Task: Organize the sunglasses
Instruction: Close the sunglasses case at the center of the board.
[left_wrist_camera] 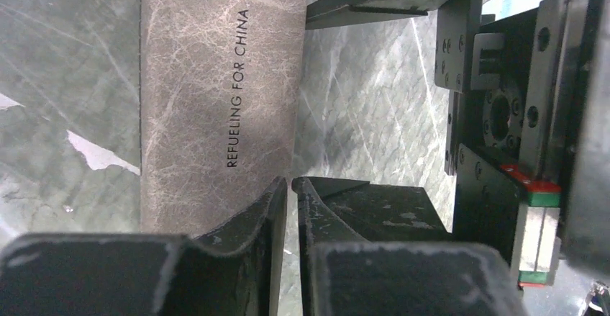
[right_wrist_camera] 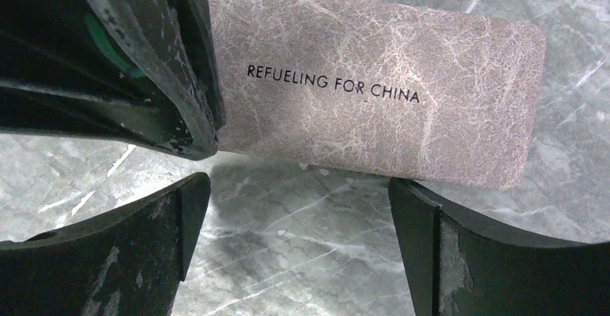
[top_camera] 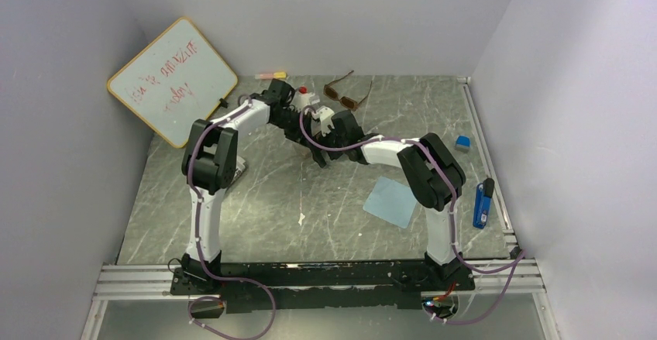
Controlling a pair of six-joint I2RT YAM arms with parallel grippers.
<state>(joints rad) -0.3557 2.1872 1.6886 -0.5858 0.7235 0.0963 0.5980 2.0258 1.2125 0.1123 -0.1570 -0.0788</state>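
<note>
pouch [right_wrist_camera: 381,93] lies flat on table [top_camera: 310,224], mid-rear, under both wrists. left gripper [left_wrist_camera: 291,186] at one short end of pouch, one finger over its edge. right gripper [right_wrist_camera: 298,186] beside long edge of pouch, apart from it. sunglasses [top_camera: 348,92] behind both grippers, near back wall. marker [top_camera: 271,75] at back wall, left of sunglasses. board [top_camera: 172,80] leans on left wall. flat sheet [top_camera: 393,201] right of centre, just beside right arm. small block [top_camera: 462,142] and tool [top_camera: 482,204] near right edge, block behind tool.

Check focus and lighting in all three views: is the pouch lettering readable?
Top external: even light, no glare, brown sunglasses small but distinct. Left wrist: grey pouch lettering sharp and readable, left pincer fingers up close soft and dark. Right wrist: lettering crisp, soft shadow along the pouch's near edge, right pincer fingers dark.
</note>
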